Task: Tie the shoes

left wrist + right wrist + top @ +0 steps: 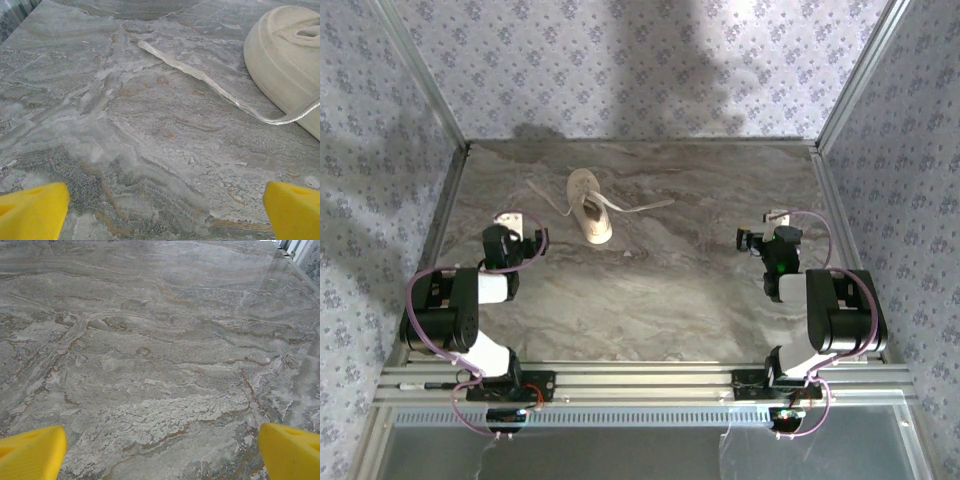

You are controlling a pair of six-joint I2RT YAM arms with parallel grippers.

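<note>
Cream sneaker point(592, 207) with loose laces point(200, 76) lies on marble table point(670, 290); left hand point(165, 207) and right hand point(161, 447) gape empty.

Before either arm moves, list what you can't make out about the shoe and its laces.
- Top view: the sneaker is too small to show how its laces are threaded or whether a knot exists.
- Left wrist view: the sneaker is cut off by the right edge, eyelets out of frame.
- Left wrist view: the lace leaves at the right edge, its root unseen.
</note>
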